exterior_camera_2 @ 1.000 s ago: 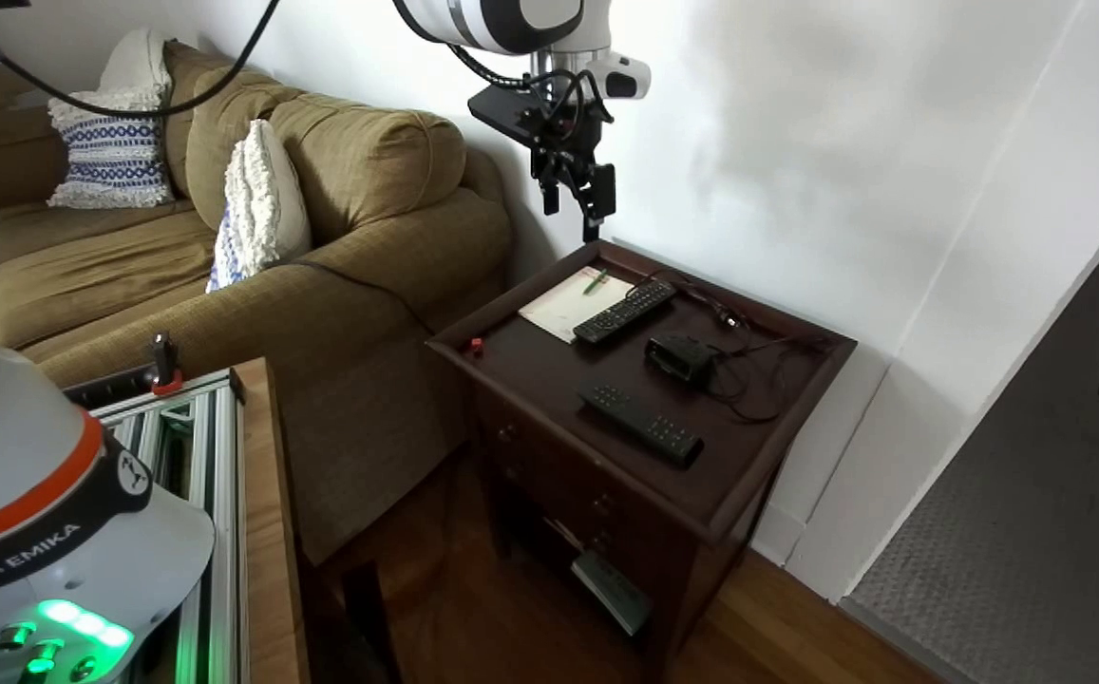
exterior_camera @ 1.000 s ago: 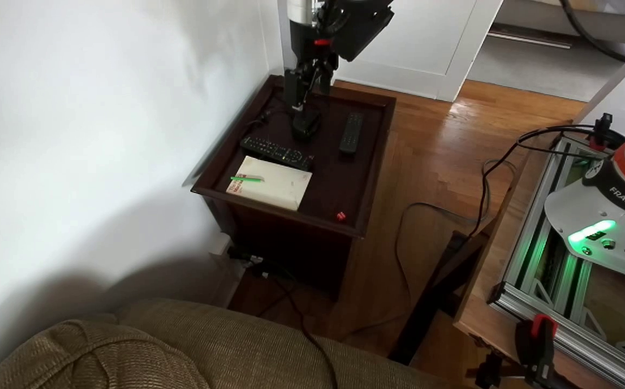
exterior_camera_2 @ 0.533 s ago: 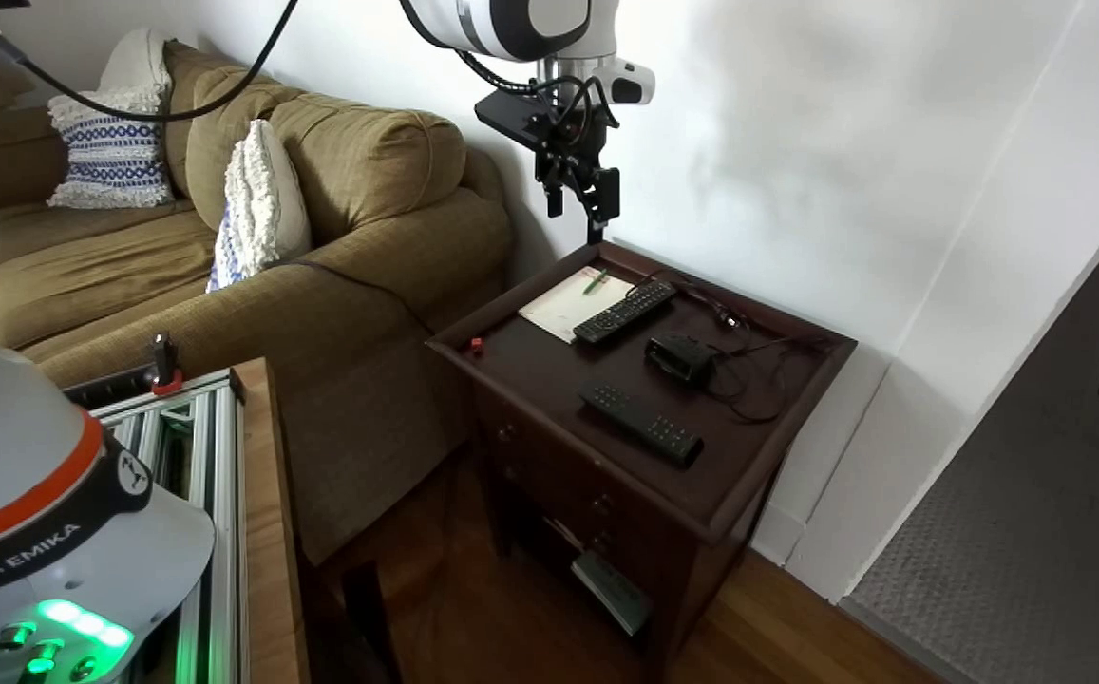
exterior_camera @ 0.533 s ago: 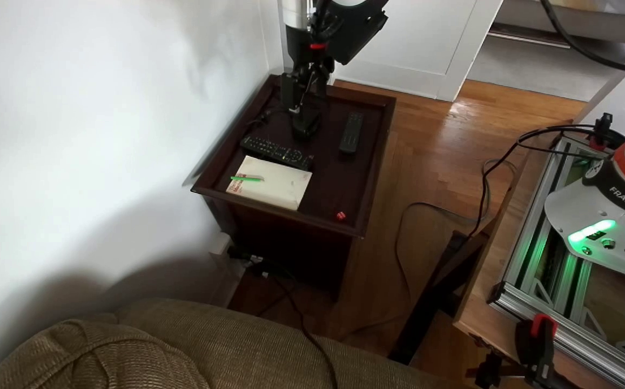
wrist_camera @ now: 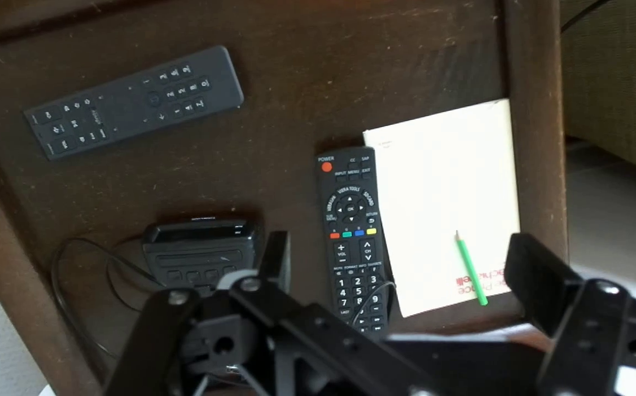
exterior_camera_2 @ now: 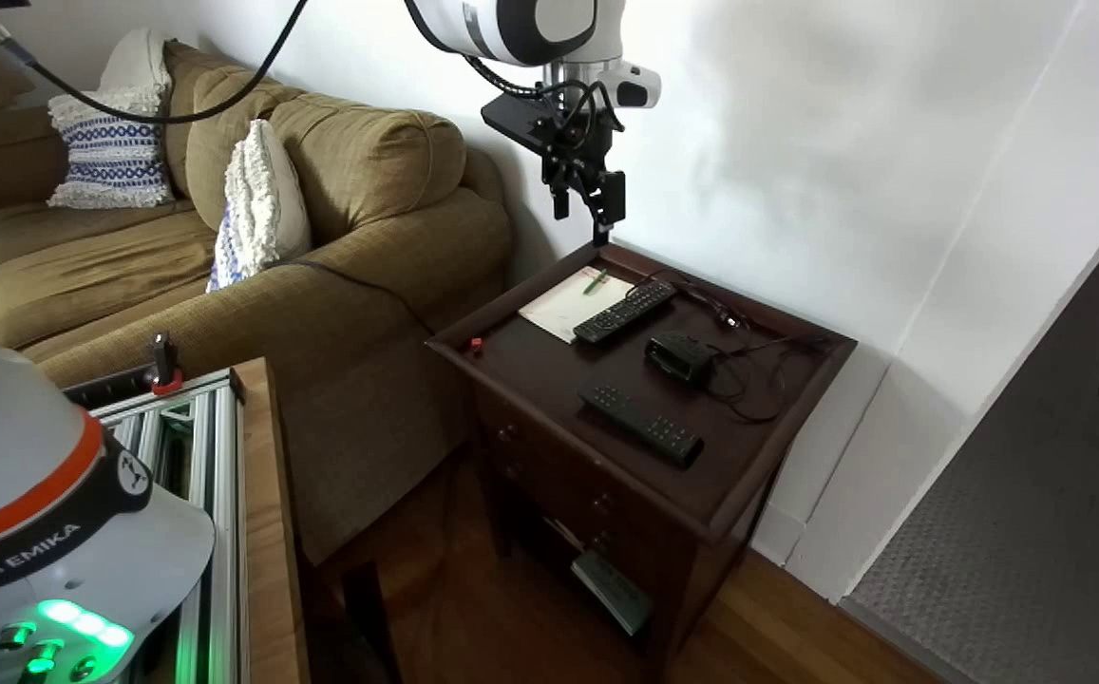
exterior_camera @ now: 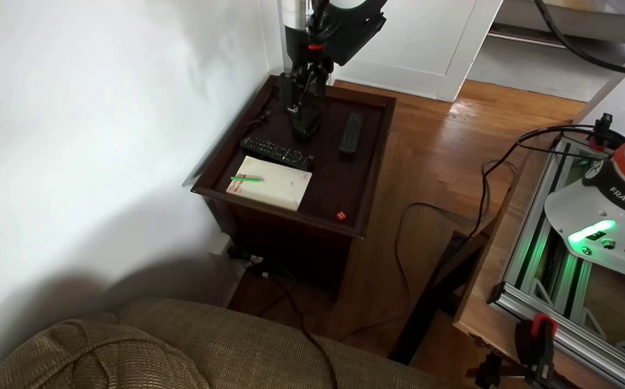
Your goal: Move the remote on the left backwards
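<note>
Two dark remotes lie apart on the brown side table (exterior_camera: 380,159). The remote with coloured buttons (exterior_camera: 277,154) lies beside the pale paper (exterior_camera: 285,189), left of the plain remote (exterior_camera: 351,132) in this exterior view. In the wrist view the coloured-button remote (wrist_camera: 350,209) is at the centre, its lower end hidden by my gripper, and the plain remote (wrist_camera: 131,104) is at upper left. My gripper (wrist_camera: 400,261) is open and empty above the table, its fingers appearing either side of the coloured-button remote and paper. It also shows in both exterior views (exterior_camera: 306,97) (exterior_camera_2: 583,214).
A black box-shaped device (wrist_camera: 202,253) with cables sits between the remotes. A green pencil (wrist_camera: 470,269) lies on the paper. A red die (exterior_camera_2: 477,346) is near a table corner. The white wall (exterior_camera: 128,108) and brown sofa (exterior_camera_2: 369,247) border the table.
My open gripper has drifted slightly lower, moving a little left in one exterior picture and right in the opposite one. The remotes, paper and device have not moved.
</note>
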Tool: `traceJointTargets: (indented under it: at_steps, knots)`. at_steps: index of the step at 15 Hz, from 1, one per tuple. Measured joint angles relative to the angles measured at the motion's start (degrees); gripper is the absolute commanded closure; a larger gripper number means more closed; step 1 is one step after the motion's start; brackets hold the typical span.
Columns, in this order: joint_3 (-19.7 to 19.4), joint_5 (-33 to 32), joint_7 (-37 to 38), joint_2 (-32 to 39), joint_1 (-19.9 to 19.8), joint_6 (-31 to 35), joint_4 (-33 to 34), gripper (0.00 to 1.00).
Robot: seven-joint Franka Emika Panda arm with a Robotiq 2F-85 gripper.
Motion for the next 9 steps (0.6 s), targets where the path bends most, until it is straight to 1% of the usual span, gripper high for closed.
traceJointTargets:
  at_steps: [4,5,6,9]
  knots:
    - [-0.7,0.2,0.6,6.3,0.4,5.2,3.5,0.0]
    - [-0.8,0.3,0.8,8.2,0.4,7.2,4.5,0.25]
    - [-0.8,0.4,0.9,10.1,0.5,8.8,5.5,0.25]
    - [-2.0,0.5,1.4,14.8,0.7,14.0,7.7,0.49]
